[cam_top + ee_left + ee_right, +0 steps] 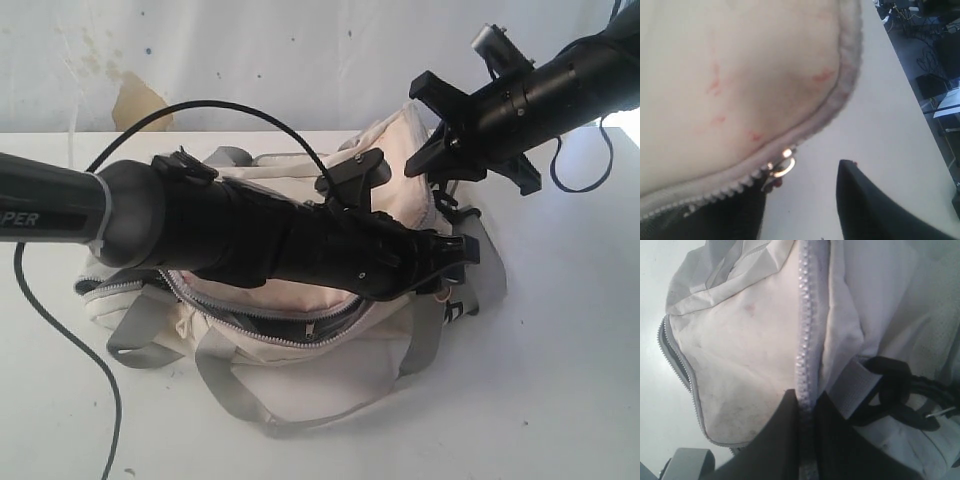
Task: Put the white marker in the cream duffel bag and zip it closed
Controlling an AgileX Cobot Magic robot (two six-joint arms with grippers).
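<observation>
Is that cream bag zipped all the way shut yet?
No, the cream duffel bag has its zipper gaping open along the front, dark lining showing.

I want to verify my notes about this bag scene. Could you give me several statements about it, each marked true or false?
1. The cream duffel bag lies on a white table. True.
2. The front zipper is fully closed. False: it gapes open, and dark lining shows in the opening.
3. The right gripper is shut on a zipper strip of the bag. True.
4. The white marker lies on the table in front of the bag. False: no marker shows in any view.
5. The bag's panel carries pink stains. True.
</observation>
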